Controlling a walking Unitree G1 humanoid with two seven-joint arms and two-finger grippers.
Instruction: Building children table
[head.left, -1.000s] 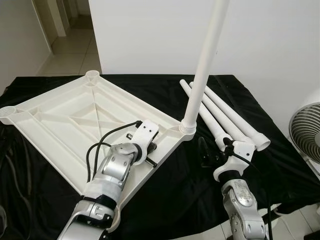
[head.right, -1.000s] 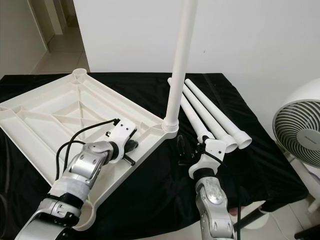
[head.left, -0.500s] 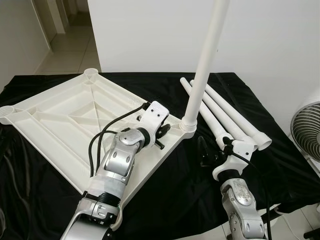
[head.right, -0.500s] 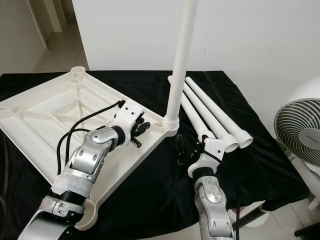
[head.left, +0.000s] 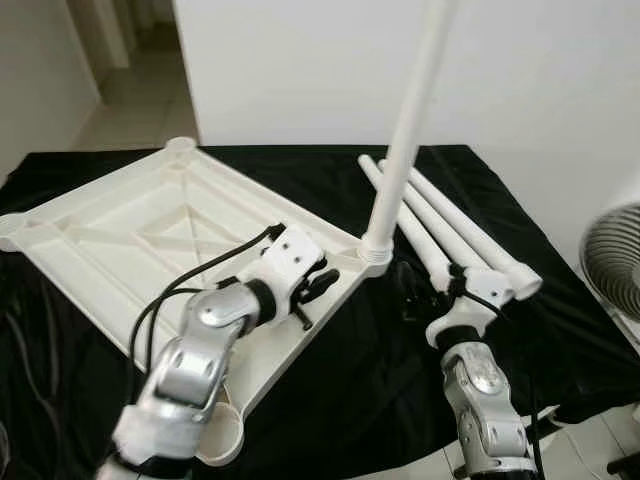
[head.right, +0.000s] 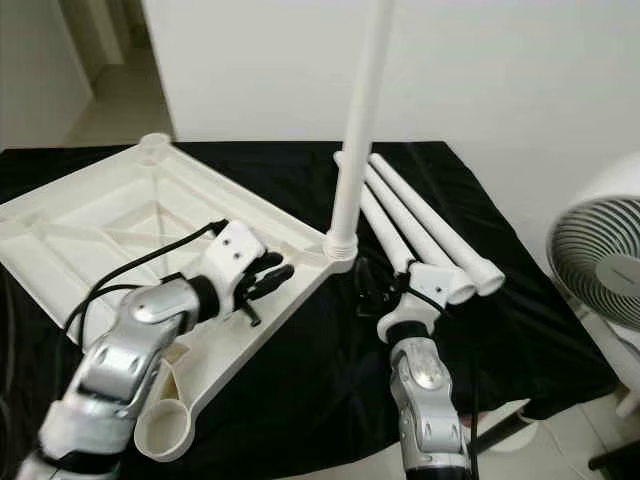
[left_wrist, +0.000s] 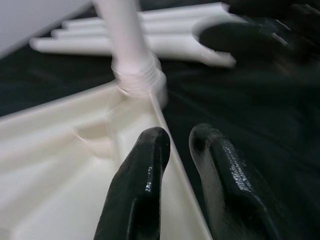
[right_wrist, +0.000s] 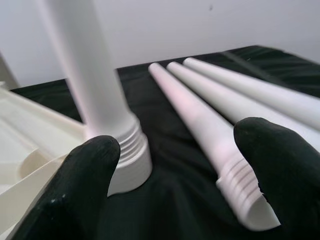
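Observation:
The white tabletop (head.left: 120, 230) lies upside down on a black cloth. One white leg (head.left: 405, 130) stands upright in its near right corner socket (head.left: 375, 250). Three more legs (head.left: 470, 240) lie side by side on the cloth to the right. My left gripper (head.left: 312, 285) hovers over the tabletop's right rim just short of that corner, its fingers (left_wrist: 150, 150) a narrow gap apart and holding nothing. My right gripper (head.left: 412, 295) is low over the cloth right of the corner, wide open. The upright leg's base (right_wrist: 117, 150) and a lying leg's threaded end (right_wrist: 240, 185) sit ahead of it.
A white fan (head.right: 600, 250) stands on the floor off the table's right side. The black cloth (head.left: 380, 380) hangs over the near edge. An open socket (head.left: 220, 435) at the tabletop's nearest corner sits by my left arm. A white wall is behind.
My left forearm has swung down and left, and its gripper has drawn back a little from the corner socket along the rim. The right gripper has edged slightly toward the upright leg's base.

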